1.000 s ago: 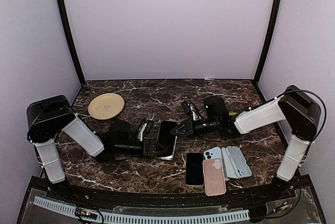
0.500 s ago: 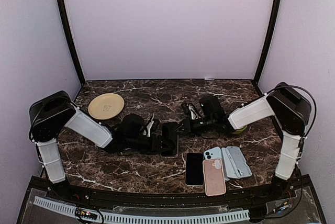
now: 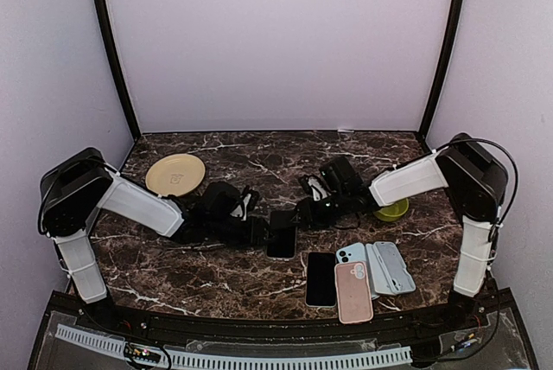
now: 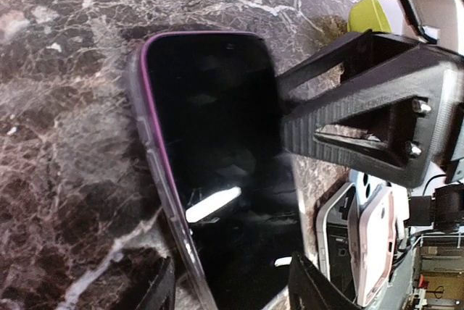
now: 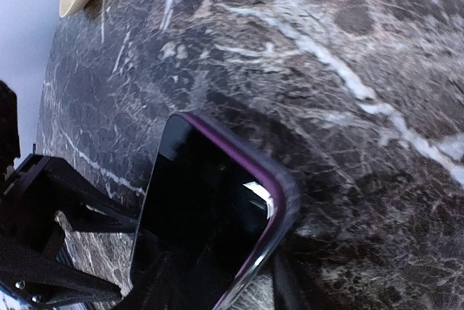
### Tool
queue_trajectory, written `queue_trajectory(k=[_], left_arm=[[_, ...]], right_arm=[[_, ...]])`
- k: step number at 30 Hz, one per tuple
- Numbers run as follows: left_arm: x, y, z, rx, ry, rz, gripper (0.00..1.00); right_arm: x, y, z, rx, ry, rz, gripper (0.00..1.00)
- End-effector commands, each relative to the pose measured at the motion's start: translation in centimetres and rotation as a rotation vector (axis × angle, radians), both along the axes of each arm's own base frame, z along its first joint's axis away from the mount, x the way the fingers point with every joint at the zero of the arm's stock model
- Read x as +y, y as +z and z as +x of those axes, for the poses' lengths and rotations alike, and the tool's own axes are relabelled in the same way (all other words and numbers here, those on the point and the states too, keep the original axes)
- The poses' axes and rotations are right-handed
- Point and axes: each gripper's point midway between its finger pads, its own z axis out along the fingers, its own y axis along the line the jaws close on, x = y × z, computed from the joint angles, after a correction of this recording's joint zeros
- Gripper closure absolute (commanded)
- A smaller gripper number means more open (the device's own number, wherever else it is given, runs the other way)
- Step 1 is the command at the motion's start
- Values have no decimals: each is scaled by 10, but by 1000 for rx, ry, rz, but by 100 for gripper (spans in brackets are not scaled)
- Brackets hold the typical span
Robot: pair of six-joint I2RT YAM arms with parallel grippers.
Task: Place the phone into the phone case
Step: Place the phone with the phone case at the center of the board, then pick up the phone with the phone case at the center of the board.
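Observation:
A black-screened phone (image 3: 281, 233) lies flat on the marble table at its centre. It sits inside a clear case with a purple rim (image 4: 148, 143), which also shows in the right wrist view (image 5: 286, 201). My left gripper (image 3: 262, 230) comes in from the left. Its two fingers straddle the phone's near end (image 4: 235, 285) and stand open, with a gap to the case's left side. My right gripper (image 3: 302, 213) comes in from the right. Its fingers close around the phone's top corner (image 5: 221, 288) and touch the case's right edge (image 4: 284, 118).
A beige plate (image 3: 175, 174) lies at the back left and a green bowl (image 3: 393, 210) at the right. At the front right lie a bare black phone (image 3: 320, 279), a pink-cased phone (image 3: 353, 292), a light blue phone (image 3: 350, 255) and grey cases (image 3: 390, 268).
The left gripper carried the tilted phone back and right and brought it down flat on the table. The right gripper moved left and closed in on the phone's top corner.

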Motion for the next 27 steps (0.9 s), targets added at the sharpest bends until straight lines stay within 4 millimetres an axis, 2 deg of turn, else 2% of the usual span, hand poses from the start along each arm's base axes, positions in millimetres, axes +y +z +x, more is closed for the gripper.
queue_trajectory(k=[1,8,13,16,17,19,21,27], left_arm=[[26,-23,-6,37,26,132,46],[27,-21,-4,28,23,148,49],[44,-7,7,-57,60,204,49],[64,8,21,-109,118,253,44],[74,8,25,-108,135,277,42],[88,23,33,-141,183,294,35],[98,32,38,-172,207,313,31],[109,47,41,-226,230,323,30]], right_arm=[[-17,-17,-3,-8,-18,-161,48],[-23,-4,5,-82,-85,-354,44],[-26,11,2,-147,-192,-535,21],[-25,12,-2,-155,-277,-609,15],[-22,12,-4,-157,-293,-617,14],[-11,12,-10,-166,-308,-621,11],[-2,9,-15,-171,-323,-637,2],[18,-7,-25,-157,-295,-709,1]])
